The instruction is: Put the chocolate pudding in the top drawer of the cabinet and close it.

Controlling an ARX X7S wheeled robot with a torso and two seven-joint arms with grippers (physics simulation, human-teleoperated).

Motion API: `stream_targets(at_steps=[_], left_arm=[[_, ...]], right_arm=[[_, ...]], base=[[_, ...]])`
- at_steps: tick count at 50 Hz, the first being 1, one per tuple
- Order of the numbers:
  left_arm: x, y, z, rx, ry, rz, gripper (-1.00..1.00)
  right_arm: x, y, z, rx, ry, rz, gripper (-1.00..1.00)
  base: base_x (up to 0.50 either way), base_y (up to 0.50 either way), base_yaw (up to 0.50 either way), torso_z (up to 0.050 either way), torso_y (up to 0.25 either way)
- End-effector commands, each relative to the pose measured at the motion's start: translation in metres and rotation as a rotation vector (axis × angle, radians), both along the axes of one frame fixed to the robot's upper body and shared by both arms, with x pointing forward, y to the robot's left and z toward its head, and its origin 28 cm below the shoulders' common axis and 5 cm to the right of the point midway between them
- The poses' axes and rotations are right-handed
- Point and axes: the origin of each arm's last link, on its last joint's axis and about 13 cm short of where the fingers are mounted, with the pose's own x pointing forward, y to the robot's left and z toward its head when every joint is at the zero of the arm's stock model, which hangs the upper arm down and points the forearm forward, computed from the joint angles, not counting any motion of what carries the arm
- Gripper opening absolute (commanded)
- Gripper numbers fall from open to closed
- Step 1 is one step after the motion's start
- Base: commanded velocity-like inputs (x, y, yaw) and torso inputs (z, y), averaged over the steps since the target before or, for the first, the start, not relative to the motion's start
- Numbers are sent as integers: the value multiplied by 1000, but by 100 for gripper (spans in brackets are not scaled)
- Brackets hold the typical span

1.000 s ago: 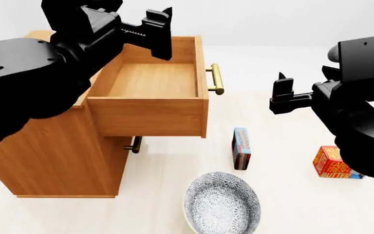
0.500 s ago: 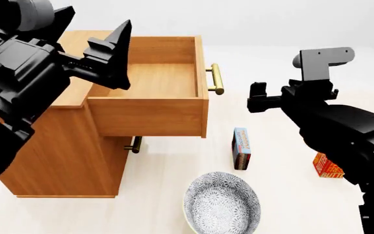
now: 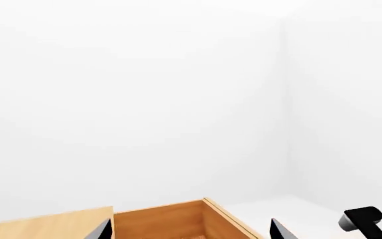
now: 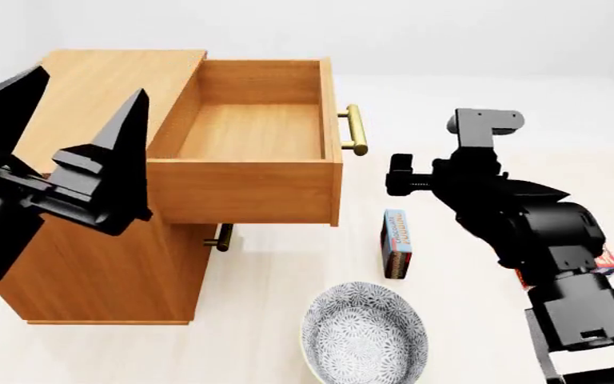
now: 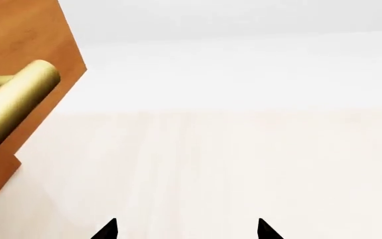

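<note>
Your right gripper (image 4: pixel 400 175) hangs in the air just off the drawer's brass handle (image 4: pixel 356 130), at about 4 o'clock from it in the head view. In the right wrist view its two dark fingertips (image 5: pixel 108 230) stand well apart with bare floor between them, so it is released and holds nothing. That same view shows the handle (image 5: pixel 15 99) close by, against the wooden drawer front.

Your left gripper (image 4: pixel 73 132) sits at 9 o'clock in the head view, beside the cabinet (image 4: pixel 105 256) and level with the near wall of the drawer. Its two long pointed fingers (image 4: pixel 124 152) are spread wide, released and empty. In the left wrist view only the tips show, with the drawer's rim between them.

The top drawer (image 4: pixel 245 192) is pulled fully out, and its wooden bottom is visible. Below it, the lower drawer's handle (image 4: pixel 221 237) peeks out under the overhang.

The chocolate pudding (image 4: pixel 396 244) stands upright on the floor at 6 o'clock from your right gripper, near the drawer's front corner and apart from both grippers. A patterned bowl (image 4: pixel 364 334) lies at 6 o'clock from the pudding. A butter box (image 4: pixel 606 262) shows partly behind your right arm, at 3 o'clock from the pudding.
</note>
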Motion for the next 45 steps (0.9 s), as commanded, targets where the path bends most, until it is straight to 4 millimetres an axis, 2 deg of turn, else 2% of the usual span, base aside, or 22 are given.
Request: stream_targets(at_steps=[1,10,24,45], left_arm=[[-10,9,-12,-34,1,22,100],[-11,9,-17,-28,12,21,100],[-12,8,-19,-25,34,14,100],[-9,7,-27,-13,71,7,100]], right_arm=[[14,7,-21,-1,92,20,100],[15,10,-31,8,147,31,100],[1,15,-49,24,207,68,100],[2,12,-71,55,275,46,100]], base=[[0,0,0,0,0],[0,0,0,0,0],[0,0,0,0,0],[0,0,0,0,0]])
